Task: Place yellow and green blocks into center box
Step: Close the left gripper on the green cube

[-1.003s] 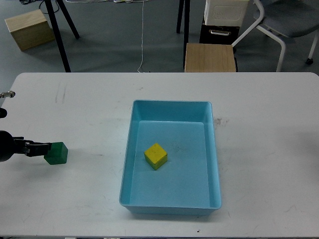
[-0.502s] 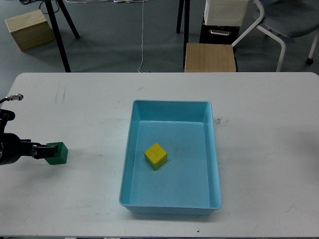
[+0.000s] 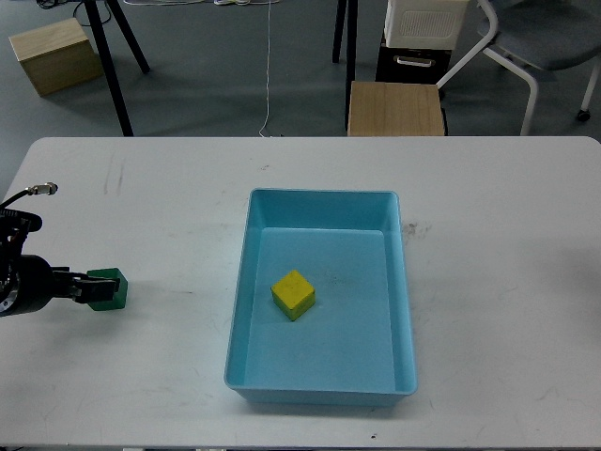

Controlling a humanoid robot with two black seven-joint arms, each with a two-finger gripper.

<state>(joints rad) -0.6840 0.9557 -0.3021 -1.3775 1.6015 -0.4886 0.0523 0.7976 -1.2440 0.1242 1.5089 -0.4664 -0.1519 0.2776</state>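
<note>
A green block (image 3: 113, 291) sits on the white table (image 3: 488, 282) at the far left. My left gripper (image 3: 91, 287) comes in from the left edge and its dark fingers reach onto the block's left side and cover part of it. The fingers are too small and dark to tell whether they are closed on the block. A yellow block (image 3: 294, 294) lies inside the light blue box (image 3: 324, 387) at the table's center. My right gripper is out of view.
Beyond the table's far edge stand a wooden stool (image 3: 395, 108), a white unit (image 3: 424, 23), a chair (image 3: 535, 47) and a wooden box (image 3: 54, 54) on the floor.
My left arm has come further into view from the left. Its fingers now cover more of the green block, which has stayed almost in place.
</note>
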